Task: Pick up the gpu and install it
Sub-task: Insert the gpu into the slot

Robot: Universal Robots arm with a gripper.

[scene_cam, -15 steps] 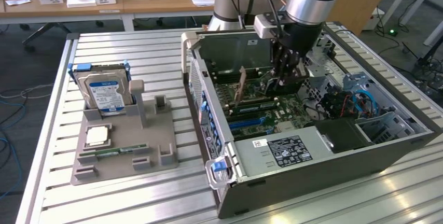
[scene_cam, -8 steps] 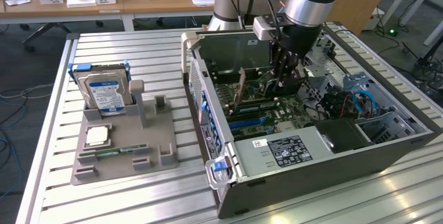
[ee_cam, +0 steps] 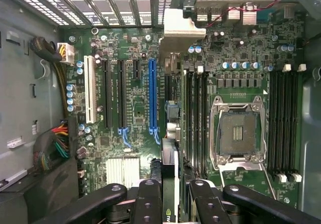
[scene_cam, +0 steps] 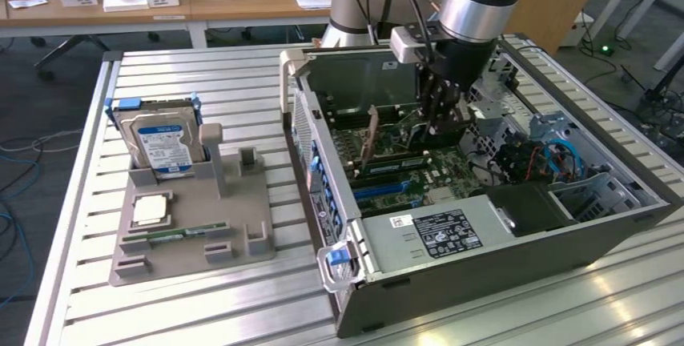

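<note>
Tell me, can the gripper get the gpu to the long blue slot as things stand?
Probably yes: the blue slot lies bare with nothing plugged in, right beside the gpu held by the gripper.

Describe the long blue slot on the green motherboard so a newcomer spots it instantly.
Look inside the open grey metal computer case at the green motherboard. Among its parallel expansion slots, find the long blue slot. Its bright blue body sets it apart from the black slots and the white slot alongside.

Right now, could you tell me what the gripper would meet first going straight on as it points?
Probably the green motherboard beside the long blue slot, with the thin dark gpu card held in the gripper touching first; depth is hard to judge.
</note>
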